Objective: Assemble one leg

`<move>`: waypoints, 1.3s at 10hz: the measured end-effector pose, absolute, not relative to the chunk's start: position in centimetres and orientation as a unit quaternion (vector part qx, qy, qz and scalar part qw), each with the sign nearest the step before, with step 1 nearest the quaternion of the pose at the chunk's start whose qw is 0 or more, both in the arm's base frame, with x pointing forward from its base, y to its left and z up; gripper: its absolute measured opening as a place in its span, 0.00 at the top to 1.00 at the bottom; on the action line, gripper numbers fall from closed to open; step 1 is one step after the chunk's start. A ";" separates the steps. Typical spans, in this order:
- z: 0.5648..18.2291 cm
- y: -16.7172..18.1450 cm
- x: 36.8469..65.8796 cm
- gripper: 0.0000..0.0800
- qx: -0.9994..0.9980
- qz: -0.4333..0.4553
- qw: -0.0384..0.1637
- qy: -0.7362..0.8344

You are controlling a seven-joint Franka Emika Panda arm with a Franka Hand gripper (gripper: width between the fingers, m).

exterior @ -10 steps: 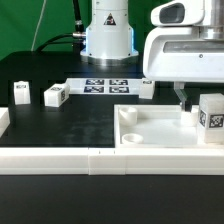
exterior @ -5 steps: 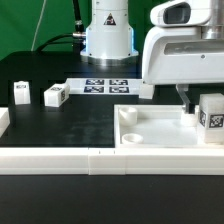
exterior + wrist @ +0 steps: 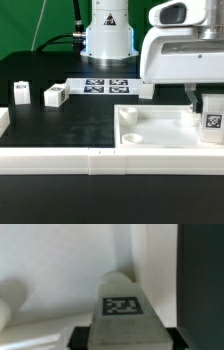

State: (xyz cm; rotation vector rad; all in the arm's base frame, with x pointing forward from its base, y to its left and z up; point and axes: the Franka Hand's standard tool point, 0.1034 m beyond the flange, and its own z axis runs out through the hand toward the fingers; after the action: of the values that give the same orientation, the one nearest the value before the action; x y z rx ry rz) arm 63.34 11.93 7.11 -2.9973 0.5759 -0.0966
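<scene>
robotics lab bench, staged for recording. green backdrop [image 3: 25,25] behind the table, like a chroma screen. matte black tabletop [image 3: 60,120] with a white rail [image 3: 60,162] along the near edge. white arm base [image 3: 107,35] mounted at the far side, cables [image 3: 55,40] trailing off it. flat marker board [image 3: 105,86] with square black-and-white tags fixed to the table; same kind of tag on the small white blocks [image 3: 55,95]. white moulded tray panel [image 3: 160,128] on the exterior view's right.
</scene>
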 end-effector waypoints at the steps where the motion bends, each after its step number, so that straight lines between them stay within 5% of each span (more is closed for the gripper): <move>1: 7.1 11.9 63.3 0.64 -0.966 -0.031 0.049 0.251; 13: 7.0 12.2 63.2 0.64 -0.698 0.007 0.073 0.712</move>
State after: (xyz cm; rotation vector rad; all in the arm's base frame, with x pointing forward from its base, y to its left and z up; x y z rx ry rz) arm 63.16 12.25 7.00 -2.0966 2.1398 0.0197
